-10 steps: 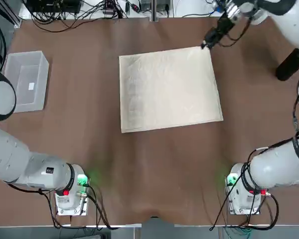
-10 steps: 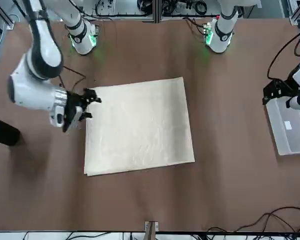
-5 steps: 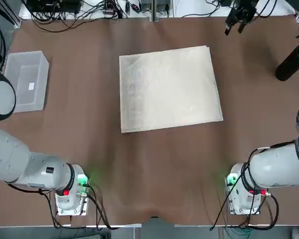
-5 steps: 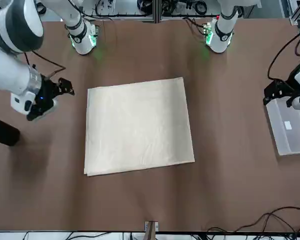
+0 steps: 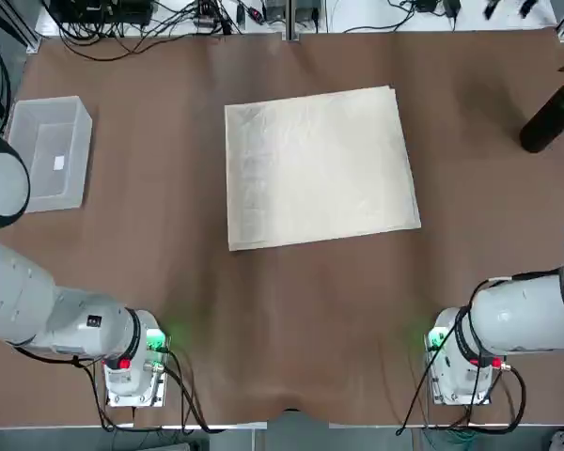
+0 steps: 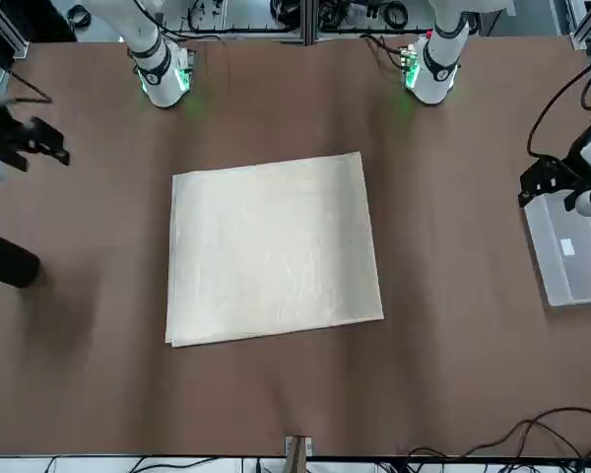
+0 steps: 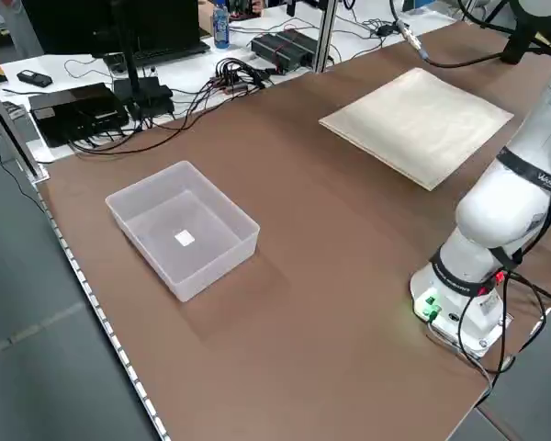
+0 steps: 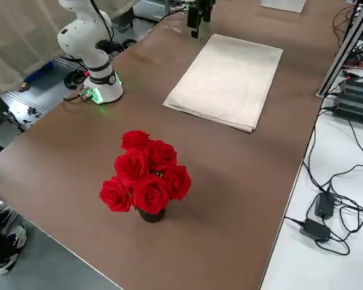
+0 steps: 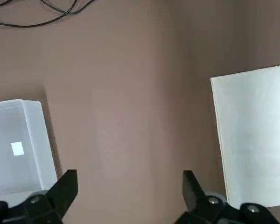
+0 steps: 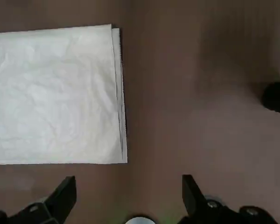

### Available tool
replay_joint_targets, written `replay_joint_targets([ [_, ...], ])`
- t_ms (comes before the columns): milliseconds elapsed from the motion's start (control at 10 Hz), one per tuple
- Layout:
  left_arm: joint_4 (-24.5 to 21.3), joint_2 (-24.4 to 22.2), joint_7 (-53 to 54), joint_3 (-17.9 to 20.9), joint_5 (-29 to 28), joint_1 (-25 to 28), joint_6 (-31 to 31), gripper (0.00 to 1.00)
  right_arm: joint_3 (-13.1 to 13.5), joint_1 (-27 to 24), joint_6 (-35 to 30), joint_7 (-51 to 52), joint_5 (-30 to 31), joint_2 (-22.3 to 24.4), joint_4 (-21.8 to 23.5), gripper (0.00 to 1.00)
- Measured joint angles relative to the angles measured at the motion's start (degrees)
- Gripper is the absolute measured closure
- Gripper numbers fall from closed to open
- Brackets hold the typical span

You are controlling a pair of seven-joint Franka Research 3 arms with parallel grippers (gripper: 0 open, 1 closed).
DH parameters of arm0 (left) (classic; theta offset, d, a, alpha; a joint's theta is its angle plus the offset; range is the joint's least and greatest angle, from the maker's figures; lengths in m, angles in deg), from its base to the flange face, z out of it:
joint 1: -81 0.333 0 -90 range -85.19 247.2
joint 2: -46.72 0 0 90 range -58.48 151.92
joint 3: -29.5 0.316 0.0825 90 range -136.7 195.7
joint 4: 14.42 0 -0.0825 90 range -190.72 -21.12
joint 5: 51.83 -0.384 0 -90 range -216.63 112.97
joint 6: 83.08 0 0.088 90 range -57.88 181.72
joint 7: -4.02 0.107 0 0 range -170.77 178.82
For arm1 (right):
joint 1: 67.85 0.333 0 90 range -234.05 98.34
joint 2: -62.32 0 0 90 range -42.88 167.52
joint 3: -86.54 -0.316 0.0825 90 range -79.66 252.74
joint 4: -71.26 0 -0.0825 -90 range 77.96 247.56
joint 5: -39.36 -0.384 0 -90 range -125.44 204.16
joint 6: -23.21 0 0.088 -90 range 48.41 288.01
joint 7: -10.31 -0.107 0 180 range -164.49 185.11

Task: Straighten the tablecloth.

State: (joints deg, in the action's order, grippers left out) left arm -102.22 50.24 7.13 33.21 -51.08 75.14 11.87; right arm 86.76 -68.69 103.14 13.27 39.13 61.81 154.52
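The tablecloth (image 5: 320, 167) lies folded flat in layers on the brown table covering (image 5: 282, 319), around the middle of the tabletop and nearer the far edge than the edge where my bases stand; its stacked edges show along the right side in the right wrist view. It reads as a slightly skewed rectangle, faintly creased, nothing resting on it and neither of my grippers touching it. My right gripper (image 10: 126, 196) is raised above the table, fingers spread wide and empty, looking down on the tablecloth's right edge and on bare covering beside it; in the front view it (image 6: 25, 143) sits high at the picture's left edge, well apart from the cloth. My left gripper (image 9: 128, 189) is likewise released and holds nothing, hanging over bare covering between the clear plastic bin (image 5: 50, 150) and the tablecloth's left edge. The bin stands near the left edge of the tabletop, with a small white piece (image 7: 185, 239) on its floor. A dark vase (image 5: 548, 120) of red roses (image 8: 146, 171) stands near the right edge, well apart from the cloth. Cables and power bricks (image 8: 319, 217) lie on the white bench beyond the far edge.
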Motion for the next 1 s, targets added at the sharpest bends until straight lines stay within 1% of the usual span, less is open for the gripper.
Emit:
replay_joint_targets([
  [100,0.0,0.0,0.0,0.0,0.0,0.0,0.0,0.01,0.0,-0.2,-0.6,-1.8,3.1,0.0,-1.9,0.0],
  [200,0.0,0.0,0.0,0.0,0.0,0.0,0.0,0.01,0.0,-0.3,-0.7,-3.3,4.6,0.0,-3.1,0.0],
  [400,0.0,0.0,0.0,0.0,0.0,0.0,0.0,0.01,0.0,-1.3,-0.6,-4.1,4.2,0.0,-3.6,0.0],
  [600,0.0,0.0,0.0,0.0,0.0,0.0,0.0,0.01,0.0,-2.3,-0.5,-4.2,2.4,0.0,-3.6,0.0],
  [1000,0.0,0.0,0.0,0.1,0.0,0.0,0.0,0.01,-0.2,-2.4,0.2,-4.3,1.7,0.0,-3.6,0.0],
])
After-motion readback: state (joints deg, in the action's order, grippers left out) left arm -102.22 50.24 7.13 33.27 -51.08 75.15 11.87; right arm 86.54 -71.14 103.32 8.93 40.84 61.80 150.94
